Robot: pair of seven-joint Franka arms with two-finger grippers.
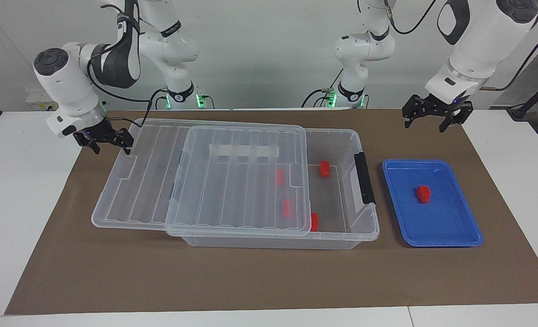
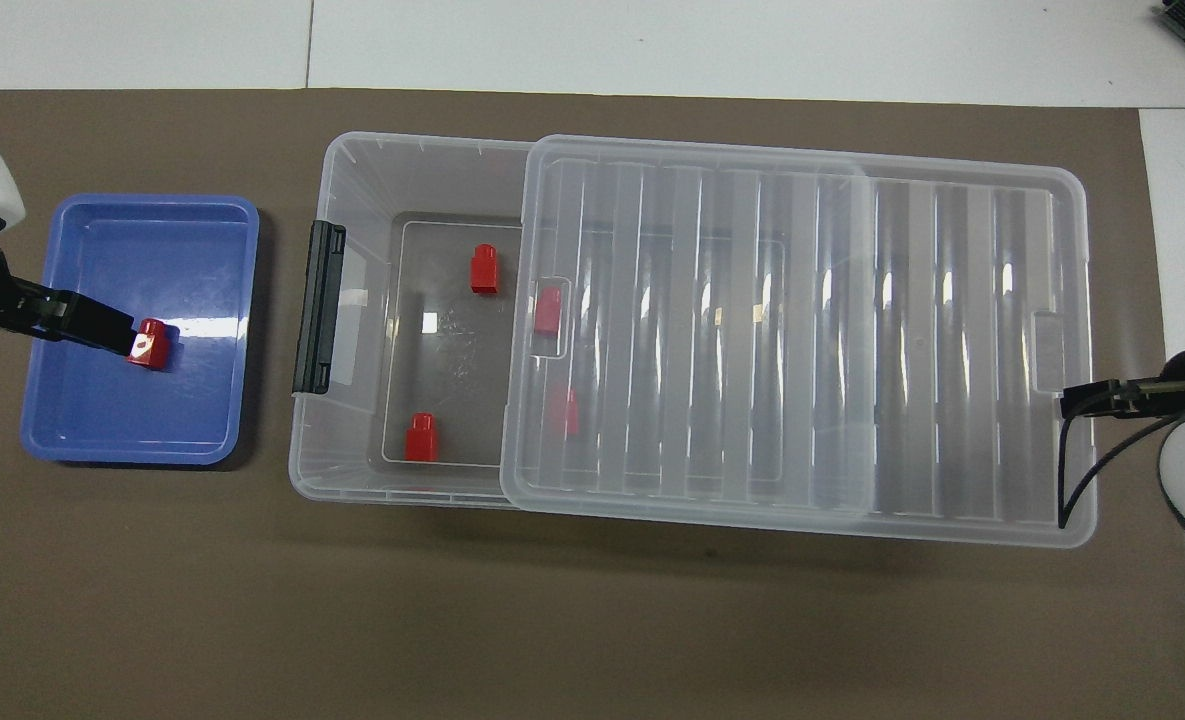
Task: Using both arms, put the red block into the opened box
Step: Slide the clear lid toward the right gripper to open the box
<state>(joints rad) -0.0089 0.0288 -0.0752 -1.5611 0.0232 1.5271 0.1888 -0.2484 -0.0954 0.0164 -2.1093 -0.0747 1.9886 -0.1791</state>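
the small bright red plastic block [image 1: 423,193] lies alone in the shallow blue plastic tray [image 1: 459,238], which stands on the brown mat [image 1: 269,277] of the tabletop, beside the black handle [image 1: 364,177] of the large clear plastic box [image 1: 341,236], toward the left arm's end. the ribbed clear lid [image 1: 160,200] covers the box only in part and overhangs its end toward the right arm; four more red blocks [image 2: 484,270] lie inside, two of them under the lid. the right end effector [image 1: 106,141] is at the outer edge of the lid, and i cannot tell if it grips the edge or only hooks it. the left end effector [image 1: 436,116] hangs released in the air, over the mat near the tray, and it holds nothing. in my judgement the step in hand is the opening of the box. the next move calls for the left end effector to come down on the block in the tray and clench it.
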